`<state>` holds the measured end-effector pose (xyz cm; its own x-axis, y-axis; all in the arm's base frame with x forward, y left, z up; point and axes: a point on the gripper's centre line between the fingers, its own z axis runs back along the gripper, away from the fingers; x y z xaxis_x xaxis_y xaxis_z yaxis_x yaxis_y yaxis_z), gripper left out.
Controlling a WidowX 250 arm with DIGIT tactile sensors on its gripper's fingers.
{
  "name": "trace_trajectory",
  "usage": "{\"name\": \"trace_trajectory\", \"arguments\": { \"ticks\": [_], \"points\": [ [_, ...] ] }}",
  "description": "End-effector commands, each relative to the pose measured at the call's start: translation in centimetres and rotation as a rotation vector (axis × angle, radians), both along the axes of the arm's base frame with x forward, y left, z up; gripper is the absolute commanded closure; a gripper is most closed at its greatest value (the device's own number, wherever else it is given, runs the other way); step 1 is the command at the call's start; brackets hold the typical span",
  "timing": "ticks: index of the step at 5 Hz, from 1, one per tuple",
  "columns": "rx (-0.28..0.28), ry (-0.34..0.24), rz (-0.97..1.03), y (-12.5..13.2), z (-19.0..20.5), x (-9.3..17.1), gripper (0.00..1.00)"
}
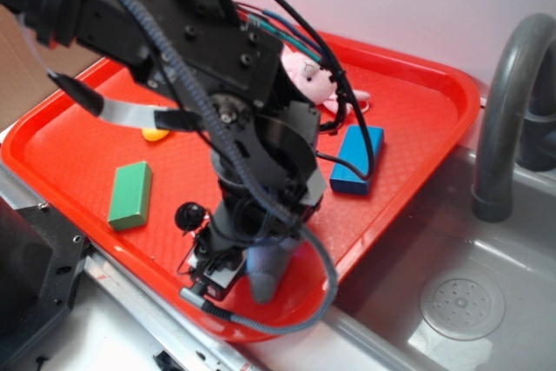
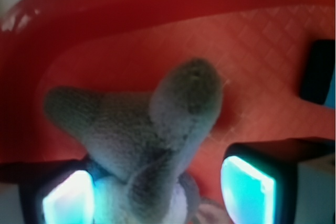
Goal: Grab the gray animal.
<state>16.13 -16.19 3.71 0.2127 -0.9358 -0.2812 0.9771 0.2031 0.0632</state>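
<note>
**Closing on the Gray Animal at the Tray's Near Edge**

Sitting between the two pads (image 2: 248, 190) in the wrist view: the gray animal (image 2: 142, 145), with soft limbs or ears spreading away from the claw. Showing a gap on the right side, plush pressing close to the left pad; jaws standing apart at moderate width, not yet clamping.

Hanging over the near edge of the red tray (image 1: 417, 84) in the exterior view: the gripper (image 1: 239, 267), with the toy (image 1: 265, 271) poking out just below it, resting close to the tray's rim.

Advice for the step in hand, offered as judgement:
- Centering the body, not a limb, between the pads before closing.
- Closing slowly, allowing the plush to compress.
- Lifting straight up, avoiding dragging against the raised rim.

Counting, moving farther out:
- One green block (image 1: 130, 195), left of the arm.
- One yellow object (image 1: 155, 135), mostly hidden behind the arm.
- One blue block (image 1: 356, 158), right of the arm.
- One pink plush bunny (image 1: 308, 76), near the far edge, partly hidden.
- One gray faucet (image 1: 508, 119), beside the sink (image 1: 460, 306), off the tray.
</note>
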Motion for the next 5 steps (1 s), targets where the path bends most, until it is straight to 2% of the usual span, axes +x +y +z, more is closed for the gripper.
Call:
{"name": "trace_trajectory", "arguments": {
  "ticks": [1, 2, 3, 4, 5],
  "points": [
    [-0.033, 0.033, 0.033, 1.0, 0.0, -1.6, 1.0],
    [-0.044, 0.019, 0.074, 1.0, 0.0, -1.8, 1.0],
    [-0.074, -0.007, 0.196, 1.0, 1.0, -1.6, 1.0],
    [-0.038, -0.06, 0.445, 2.5, 4.1, -0.6, 1.0],
    [-0.065, -0.103, 0.694, 5.4, 8.2, -0.2, 1.0]
  ]
}}
